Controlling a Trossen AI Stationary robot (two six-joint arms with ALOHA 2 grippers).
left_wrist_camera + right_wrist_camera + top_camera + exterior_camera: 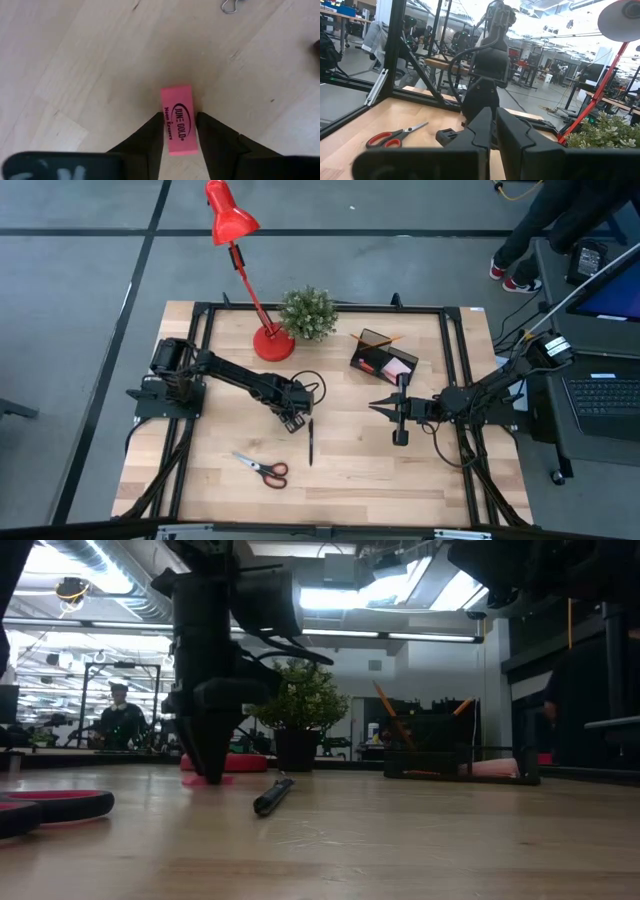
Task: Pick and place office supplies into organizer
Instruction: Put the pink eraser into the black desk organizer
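A pink eraser (178,120) lies flat on the table, its printed face up. My left gripper (293,419) points down over it, open. Its two fingers stand close on either side of the eraser's long edges, and in the low view the fingertips (210,772) are down at the eraser (205,781). My right gripper (377,407) is shut and hovers level near the table's middle, in front of the black organizer (384,356). The organizer holds a pink pad (397,367) and an orange pencil. A black pen (310,442) and the red-handled scissors (263,468) lie on the table. My left gripper comes at the pink eraser from above, its fingers along the eraser's two long sides (165,132). One finger (152,140) lies right at the edge and the other (210,137) shows a thin shadowed gap. Whether either touches it, I cannot tell. The eraser rests flat on the table.
The red lamp's base (272,343) and the potted plant (307,313) stand at the far side, left of the organizer. A paper clip (229,6) lies on the wood beyond the eraser. A black frame (455,360) runs around the table.
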